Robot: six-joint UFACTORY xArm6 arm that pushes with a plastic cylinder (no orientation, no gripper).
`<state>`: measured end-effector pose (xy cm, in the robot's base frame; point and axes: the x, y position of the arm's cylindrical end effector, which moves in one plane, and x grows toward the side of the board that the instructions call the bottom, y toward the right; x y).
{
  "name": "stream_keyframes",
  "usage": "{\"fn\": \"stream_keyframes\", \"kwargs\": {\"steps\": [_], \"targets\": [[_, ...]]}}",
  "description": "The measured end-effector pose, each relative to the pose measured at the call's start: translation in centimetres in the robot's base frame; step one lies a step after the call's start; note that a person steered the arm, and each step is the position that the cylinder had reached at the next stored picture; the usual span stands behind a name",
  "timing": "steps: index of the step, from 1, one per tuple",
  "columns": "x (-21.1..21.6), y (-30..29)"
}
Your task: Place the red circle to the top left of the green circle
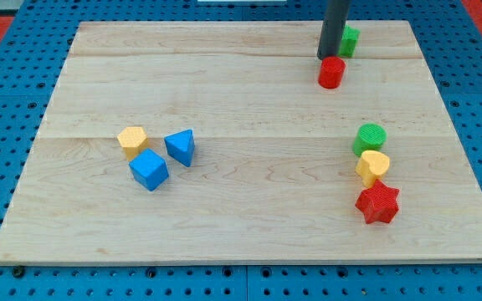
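The red circle (331, 72) is a small red cylinder near the view's top, right of centre. My tip (326, 57) sits just above it, touching or nearly touching its upper left edge. The green circle (371, 138) is a green cylinder lower down at the view's right. The red circle lies above it and slightly to its left, well apart.
A green block (350, 40) is partly hidden behind my rod at the top. A yellow heart (373, 166) and a red star (378, 203) sit just below the green circle. A yellow hexagon (131, 140), blue triangle (180, 147) and blue cube (149, 170) cluster at the left on the wooden board (241, 226).
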<state>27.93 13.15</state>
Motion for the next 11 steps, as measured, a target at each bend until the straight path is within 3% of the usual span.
{"fn": "stream_keyframes", "kwargs": {"steps": [1,2,3,5,6,7,8,9,11], "targets": [[1.2,-0.4],[4.9,3.0],[5.7,4.6],[2.7,3.1],[5.7,4.3],[5.7,-1.0],[7.0,-1.2],[7.7,2.7],[5.7,3.7]]}}
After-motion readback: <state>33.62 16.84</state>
